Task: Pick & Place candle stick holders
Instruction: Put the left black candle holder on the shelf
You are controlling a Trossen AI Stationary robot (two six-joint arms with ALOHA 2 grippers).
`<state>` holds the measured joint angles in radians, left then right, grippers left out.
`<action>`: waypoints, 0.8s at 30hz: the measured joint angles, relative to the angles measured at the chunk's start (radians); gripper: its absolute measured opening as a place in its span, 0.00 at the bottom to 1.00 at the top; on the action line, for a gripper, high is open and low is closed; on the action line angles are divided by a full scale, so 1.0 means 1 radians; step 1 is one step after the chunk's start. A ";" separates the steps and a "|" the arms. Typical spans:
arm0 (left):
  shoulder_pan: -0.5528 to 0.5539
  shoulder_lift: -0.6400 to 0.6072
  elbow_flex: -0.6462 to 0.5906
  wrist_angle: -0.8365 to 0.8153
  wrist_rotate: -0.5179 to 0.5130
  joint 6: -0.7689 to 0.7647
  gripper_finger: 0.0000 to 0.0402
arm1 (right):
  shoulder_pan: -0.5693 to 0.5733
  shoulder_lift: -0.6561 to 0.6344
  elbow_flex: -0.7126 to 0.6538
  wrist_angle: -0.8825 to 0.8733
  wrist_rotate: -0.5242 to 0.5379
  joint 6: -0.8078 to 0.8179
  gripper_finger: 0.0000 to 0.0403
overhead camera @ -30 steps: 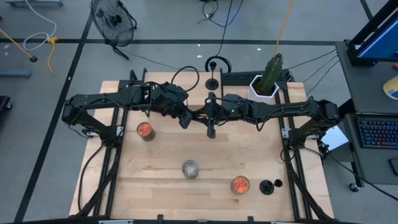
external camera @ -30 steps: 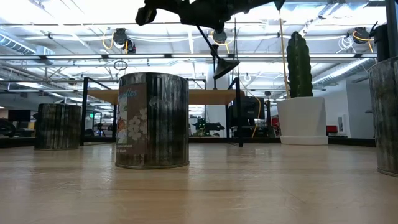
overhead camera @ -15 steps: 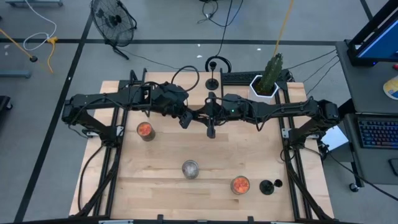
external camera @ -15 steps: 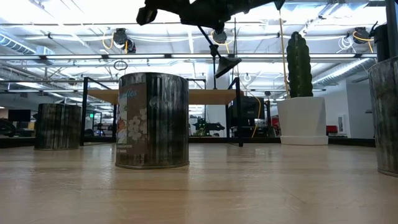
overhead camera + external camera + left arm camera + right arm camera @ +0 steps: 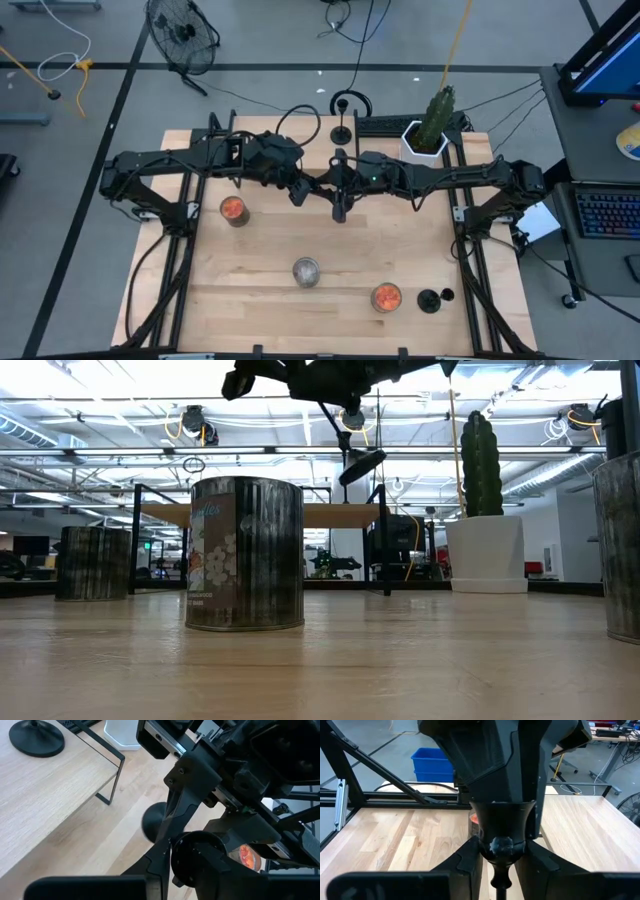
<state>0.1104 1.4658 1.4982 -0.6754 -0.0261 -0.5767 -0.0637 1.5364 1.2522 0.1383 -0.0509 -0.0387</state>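
surface point(image 5: 260, 300): light wood, both arms reach in to meet over its far-centre area
left arm: stretched inward from the left, wrist level, left gripper point(image 5: 297, 190) just beside the right one; fingers — cannot tell open or closed
right arm: stretched inward from the right, right gripper point(image 5: 340, 182) at the meeting point; fingers point(image 5: 470, 857) clamped on the held candle stick holder point(image 5: 501, 837), one each side of its cup
held candle stick holder: up in the air, tilted, disc base hanging clear of the surface in the low view
second holder point(image 5: 342, 133): upright at far edge, near the cactus pot point(image 5: 424, 142)
third holder point(image 5: 430, 300): near right corner, beside an orange-filled jar point(image 5: 386, 297)
silver can point(image 5: 306, 271): near centre
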 joint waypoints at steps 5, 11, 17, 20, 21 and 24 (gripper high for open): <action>0.000 0.000 0.000 0.000 0.003 0.000 0.18 | 0.000 0.000 0.001 0.000 -0.001 0.000 0.22; 0.001 0.000 0.000 -0.002 0.021 -0.001 0.13 | 0.001 0.000 0.001 -0.001 -0.005 0.000 0.22; 0.000 0.000 0.000 -0.003 0.026 0.011 0.04 | 0.001 0.000 0.002 -0.002 -0.002 0.011 0.22; 0.000 0.000 0.000 -0.003 0.026 0.017 0.03 | 0.001 0.000 0.002 -0.005 -0.003 0.013 0.22; 0.000 0.000 0.000 -0.003 0.026 0.019 0.02 | 0.001 0.000 0.002 -0.007 -0.003 0.012 0.22; 0.000 0.001 0.000 -0.003 0.026 0.018 0.02 | 0.001 0.000 0.003 -0.017 -0.003 0.013 0.22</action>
<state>0.1104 1.4666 1.4982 -0.6788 0.0001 -0.5583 -0.0628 1.5364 1.2552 0.1212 -0.0536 -0.0261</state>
